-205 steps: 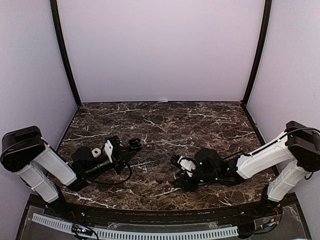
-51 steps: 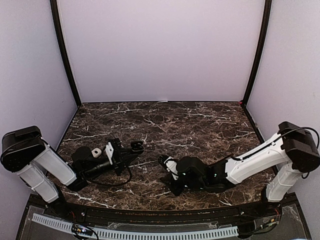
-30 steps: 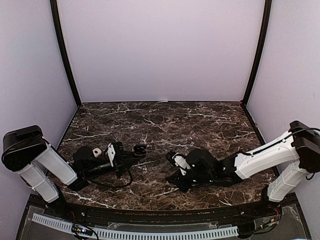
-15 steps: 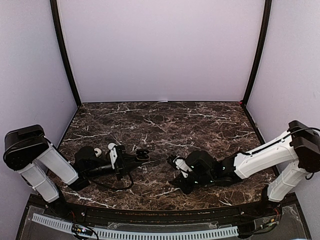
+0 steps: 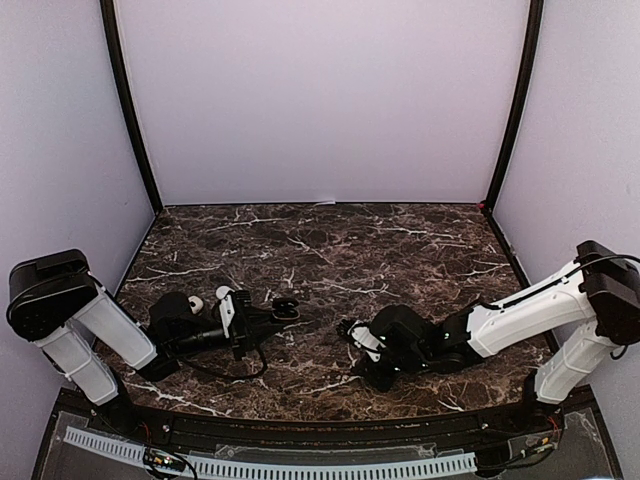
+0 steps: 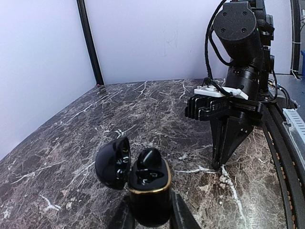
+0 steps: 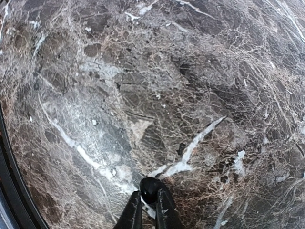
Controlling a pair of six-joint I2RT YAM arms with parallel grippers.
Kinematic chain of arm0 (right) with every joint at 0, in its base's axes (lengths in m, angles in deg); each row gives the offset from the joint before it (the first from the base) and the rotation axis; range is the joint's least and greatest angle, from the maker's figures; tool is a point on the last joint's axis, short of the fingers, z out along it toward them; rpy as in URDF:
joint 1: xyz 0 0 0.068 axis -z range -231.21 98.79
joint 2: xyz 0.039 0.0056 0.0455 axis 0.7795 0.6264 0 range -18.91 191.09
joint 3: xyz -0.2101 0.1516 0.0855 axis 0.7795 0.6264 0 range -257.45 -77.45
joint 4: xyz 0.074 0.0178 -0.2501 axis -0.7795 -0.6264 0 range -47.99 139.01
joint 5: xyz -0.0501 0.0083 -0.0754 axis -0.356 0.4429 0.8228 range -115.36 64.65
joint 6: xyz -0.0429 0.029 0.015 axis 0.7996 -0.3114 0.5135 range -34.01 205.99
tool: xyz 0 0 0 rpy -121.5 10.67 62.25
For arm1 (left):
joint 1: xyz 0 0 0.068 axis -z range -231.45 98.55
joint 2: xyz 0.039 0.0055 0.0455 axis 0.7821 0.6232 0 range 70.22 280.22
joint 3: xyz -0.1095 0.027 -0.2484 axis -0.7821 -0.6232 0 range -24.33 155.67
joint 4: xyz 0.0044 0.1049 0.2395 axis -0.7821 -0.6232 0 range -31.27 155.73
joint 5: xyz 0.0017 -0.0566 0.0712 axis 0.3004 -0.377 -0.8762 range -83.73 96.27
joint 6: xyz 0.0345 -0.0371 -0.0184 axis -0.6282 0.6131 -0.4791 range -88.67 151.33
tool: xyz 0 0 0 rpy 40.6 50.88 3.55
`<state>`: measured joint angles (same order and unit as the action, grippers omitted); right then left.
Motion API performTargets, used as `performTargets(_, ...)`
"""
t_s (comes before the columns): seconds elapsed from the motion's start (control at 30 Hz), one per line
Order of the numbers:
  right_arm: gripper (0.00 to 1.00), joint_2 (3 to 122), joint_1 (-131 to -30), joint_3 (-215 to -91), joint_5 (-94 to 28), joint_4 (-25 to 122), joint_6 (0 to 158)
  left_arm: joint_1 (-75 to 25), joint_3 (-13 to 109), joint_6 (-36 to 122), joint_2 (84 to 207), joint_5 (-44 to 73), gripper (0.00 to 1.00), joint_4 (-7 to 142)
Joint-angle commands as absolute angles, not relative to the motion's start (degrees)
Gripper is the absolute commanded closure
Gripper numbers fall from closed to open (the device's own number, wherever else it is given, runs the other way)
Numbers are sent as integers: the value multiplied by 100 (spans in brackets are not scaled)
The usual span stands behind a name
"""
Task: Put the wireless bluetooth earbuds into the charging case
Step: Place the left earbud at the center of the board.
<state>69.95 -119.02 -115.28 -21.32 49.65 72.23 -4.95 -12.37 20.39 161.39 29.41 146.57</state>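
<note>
My left gripper (image 6: pixel 150 218) is shut on the body of a black charging case (image 6: pixel 148 193) with a gold rim. Its lid (image 6: pixel 112 162) hangs open to the left. One black earbud (image 6: pixel 150 158) sits in the case's far socket; the near socket shows bare. In the top view the case (image 5: pixel 285 308) lies left of centre. My right gripper (image 7: pixel 148 202) points down at the marble, shut on a second black earbud (image 7: pixel 150 187) at its fingertips, close above the table. In the left wrist view those right fingers (image 6: pixel 220 160) stand to the right of the case, apart from it.
The dark marble table (image 5: pixel 330 250) is ringed by lilac walls with black corner posts (image 5: pixel 130 110). The right arm's wrist and cables (image 6: pixel 238 57) rise at the right of the left wrist view. A cable track (image 5: pixel 270 465) runs along the near edge.
My left gripper has carried the open case a little toward the centre. My right gripper, now holding the earbud, has shifted slightly right and nearer the front edge.
</note>
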Motion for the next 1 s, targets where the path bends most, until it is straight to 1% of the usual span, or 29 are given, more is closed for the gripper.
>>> performTargets(0.0, 86, 7098, -11862, -11596, -2167, 4911, 7196, -522, -1150, 2051, 16166, 3018, 100, 14695)
performTargets(0.03, 83, 7100, -11862, -11595, -2166, 4906, 7179, -522, -1148, 2052, 16164, 3013, 100, 14687)
performTargets(0.13, 81, 7100, -11860, -11572, -2187, 4885, 7121, -522, -1154, 2068, 16152, 3000, 100, 14680)
performTargets(0.37, 78, 7087, -11862, -11467, -2188, 4901, 7002, -522, -1150, 2079, 16157, 3007, 100, 14677)
performTargets(0.5, 70, 7113, -11835, -11433, -2158, 4911, 6976, -522, -1150, 2083, 16155, 3009, 100, 14675)
performTargets(0.67, 65, 7118, -11734, -11354, -2224, 4993, 6930, -522, -1150, 2074, 16159, 2994, 100, 14677)
performTargets(0.97, 64, 7231, -11669, -11432, -2399, 5145, 7011, -522, -1141, 2079, 16188, 3000, 100, 14677)
